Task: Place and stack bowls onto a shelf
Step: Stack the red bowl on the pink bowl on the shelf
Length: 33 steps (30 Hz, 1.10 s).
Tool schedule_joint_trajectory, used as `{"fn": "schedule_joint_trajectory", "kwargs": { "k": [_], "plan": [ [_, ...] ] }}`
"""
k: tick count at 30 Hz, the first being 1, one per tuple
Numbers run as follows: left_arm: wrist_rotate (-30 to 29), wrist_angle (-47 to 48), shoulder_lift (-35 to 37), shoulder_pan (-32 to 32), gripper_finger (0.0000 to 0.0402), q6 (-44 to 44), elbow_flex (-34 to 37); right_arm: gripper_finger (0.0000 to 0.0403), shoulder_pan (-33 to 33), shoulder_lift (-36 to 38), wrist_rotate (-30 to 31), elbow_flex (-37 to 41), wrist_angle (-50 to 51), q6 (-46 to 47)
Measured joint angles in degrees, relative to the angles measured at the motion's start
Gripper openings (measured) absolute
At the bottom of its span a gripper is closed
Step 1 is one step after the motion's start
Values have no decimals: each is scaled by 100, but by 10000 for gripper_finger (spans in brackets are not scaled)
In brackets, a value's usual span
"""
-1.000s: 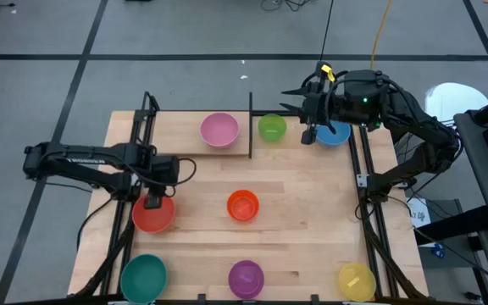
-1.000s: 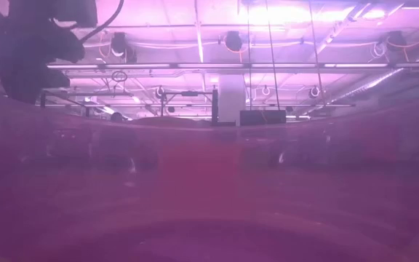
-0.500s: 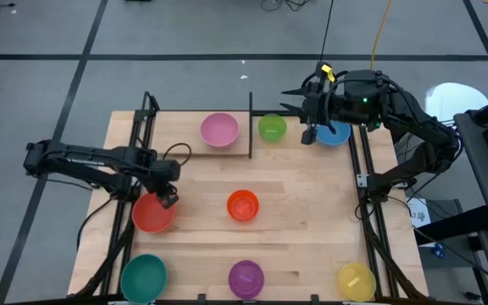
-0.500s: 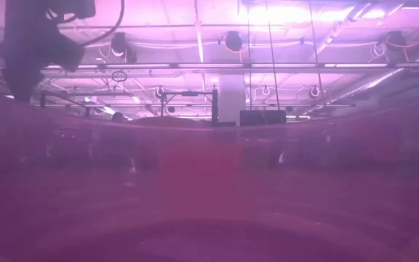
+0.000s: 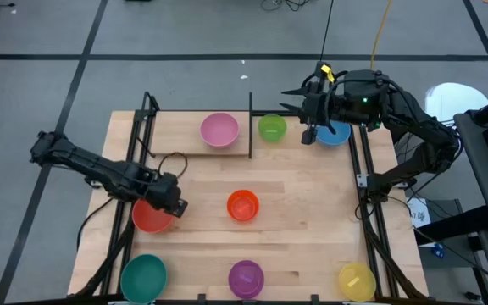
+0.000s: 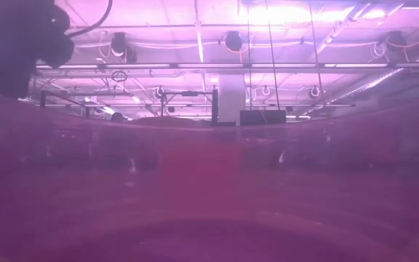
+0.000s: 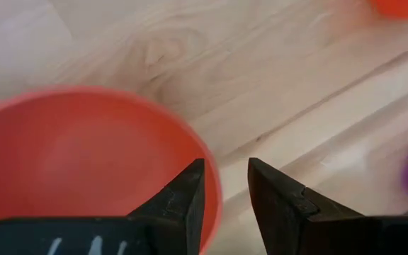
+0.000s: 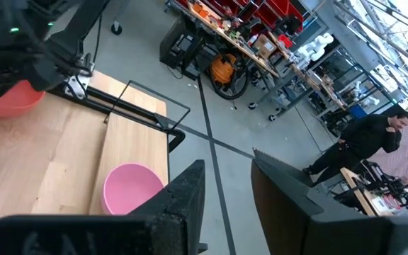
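My left gripper [image 5: 176,206] [image 7: 225,164] is open at the right rim of the red bowl [image 5: 151,215], which sits on the table. One finger stands inside the rim and the other outside; I see no touch. My right gripper [image 5: 288,99] [image 8: 227,166] waits open in the air near the far edge, by the lime green bowl [image 5: 271,127] and the blue bowl [image 5: 335,135]. The pink bowl [image 5: 219,129] [image 8: 133,188] stands on the shelf [image 5: 176,135]. Orange [image 5: 243,205], teal [image 5: 144,276], purple [image 5: 246,278] and yellow [image 5: 356,280] bowls rest on the table.
The shelf's black rods [image 5: 250,123] rise at its right end, next to the green bowl. Black frame rails [image 5: 367,212] run along both table sides. The low view is about half filled by a purple bowl wall [image 6: 209,189]. A person [image 8: 370,142] stands in the room beyond.
My left gripper has moved from above the red bowl's far rim toward the table's right and a little nearer, turning about, and now straddles the bowl's right rim. The red bowl has stayed where it was.
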State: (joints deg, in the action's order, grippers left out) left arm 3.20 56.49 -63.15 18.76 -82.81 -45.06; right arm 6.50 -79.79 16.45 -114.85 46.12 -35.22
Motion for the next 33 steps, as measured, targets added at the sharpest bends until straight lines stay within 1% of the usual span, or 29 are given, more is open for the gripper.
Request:
{"fn": "schedule_joint_trajectory", "kwargs": {
  "k": [4, 11, 14, 20, 26, 28, 31, 32, 33],
  "plan": [
    [-28, -74, -439, 195, 113, -159, 0, 110, 0, 0, 0, 0, -40, 2],
    [-21, -728, -1064, 362, 113, -157, 0, 110, 1, 0, 0, 0, -41, -2],
    [-8, -732, -1278, 425, 113, -153, 0, 110, 0, 0, 0, 0, -45, -5],
    [81, -682, -1515, 493, 113, -103, 0, 110, 2, 0, 0, 0, -86, -4],
    [131, -660, -1539, 506, 110, 267, -2, 110, 0, 0, 0, 0, -86, -4],
    [132, -660, -1539, 505, 92, 268, -2, 110, 2, 0, 0, 0, -86, -4],
    [180, -626, -1534, 500, 35, 261, -16, 110, 2, 0, 0, 0, -86, -2],
    [172, -560, -1516, 496, 21, 236, -25, 109, 0, 0, 0, 0, -86, -2],
    [159, -547, -1510, 489, 16, 197, -22, 109, 0, 0, 0, 0, -86, -1]
  ]
}}
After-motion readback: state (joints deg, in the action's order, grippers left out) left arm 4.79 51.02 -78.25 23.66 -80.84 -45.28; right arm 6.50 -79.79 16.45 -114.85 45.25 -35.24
